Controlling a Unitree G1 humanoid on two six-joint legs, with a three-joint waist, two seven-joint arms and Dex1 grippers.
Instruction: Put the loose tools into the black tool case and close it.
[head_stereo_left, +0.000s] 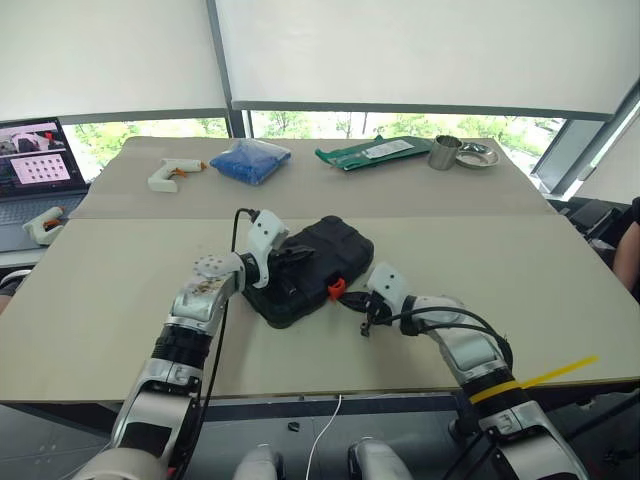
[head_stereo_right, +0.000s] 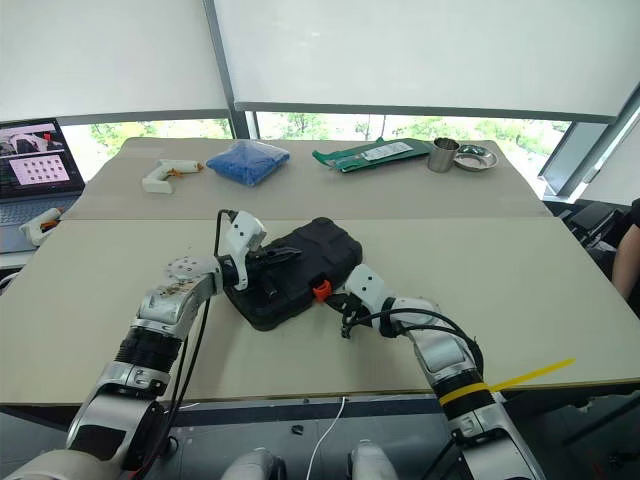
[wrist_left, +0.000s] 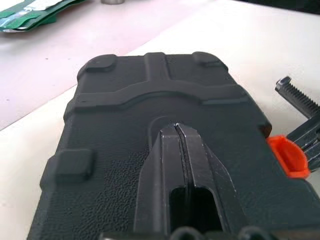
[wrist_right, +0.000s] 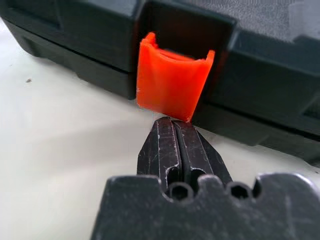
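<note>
The black tool case lies mid-table with its lid down, so the loose tools are out of view. My left gripper is shut, its tips resting on top of the lid. An orange latch sticks out from the case's front edge. My right gripper is shut with nothing in it, its tips right at the latch's lower edge, on the table in front of the case.
At the back of the table lie a white glue gun, a blue bag, a green packet, a metal cup and a metal dish. A laptop and another glue gun sit far left.
</note>
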